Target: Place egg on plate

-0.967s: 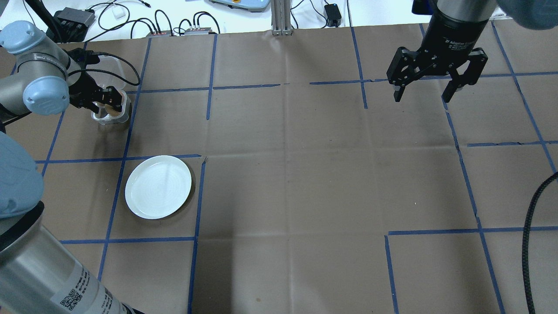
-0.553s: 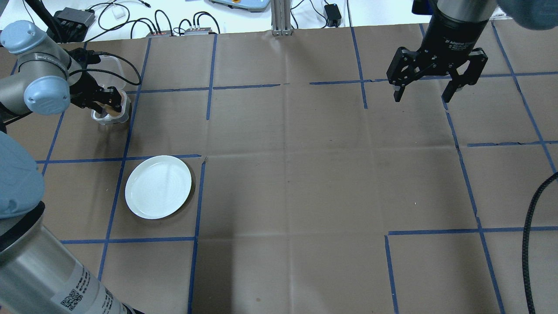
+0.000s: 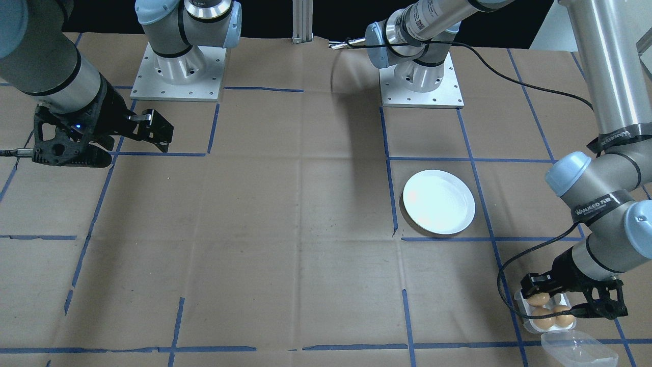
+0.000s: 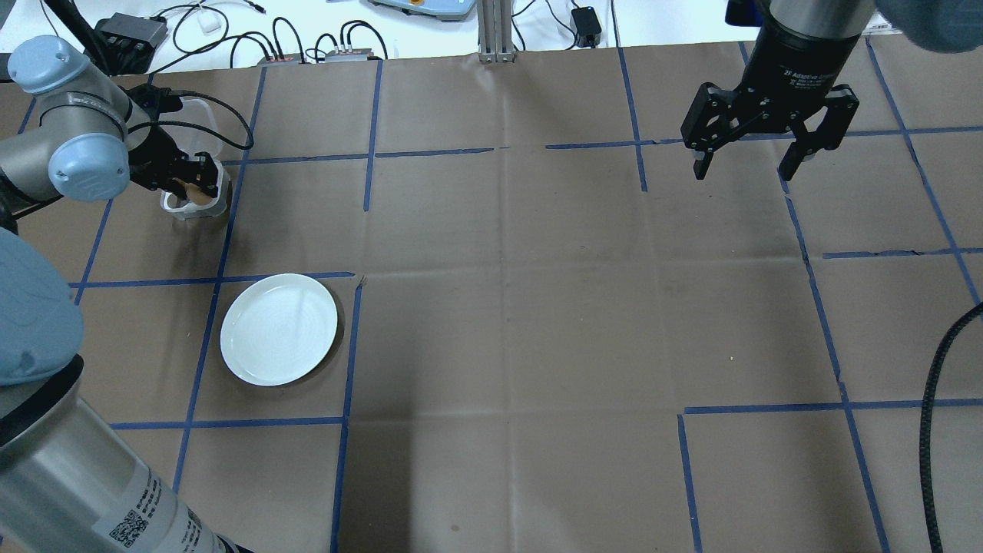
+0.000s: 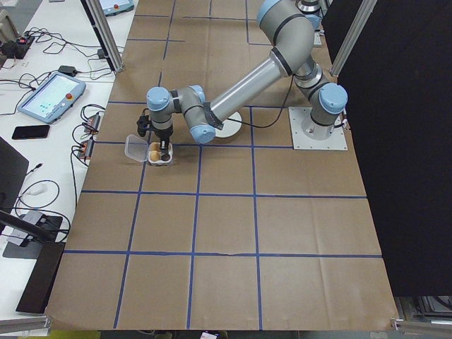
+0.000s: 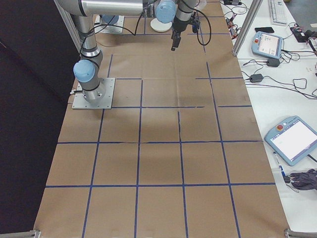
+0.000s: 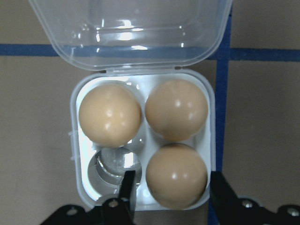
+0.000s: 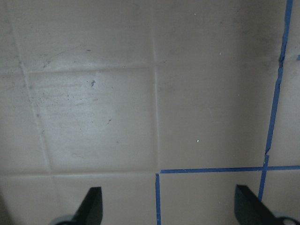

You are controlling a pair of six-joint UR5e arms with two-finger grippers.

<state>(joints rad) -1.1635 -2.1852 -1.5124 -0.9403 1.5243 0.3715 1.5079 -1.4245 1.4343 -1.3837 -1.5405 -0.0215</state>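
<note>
The left gripper is lowered into a white egg tray, its fingers straddling one brown egg without visibly squeezing it. Two more eggs sit just beyond. The white plate lies empty, nearer the robot. Far across the table, the right gripper hangs with jaws spread.

**Colours and patterns**

Eggs: tan-brown, glossy. Egg tray: white plastic. Plate: plain white. Table: brown paper, blue tape grid. Fingers: black. Arm joints: pale blue caps on silver.
</note>
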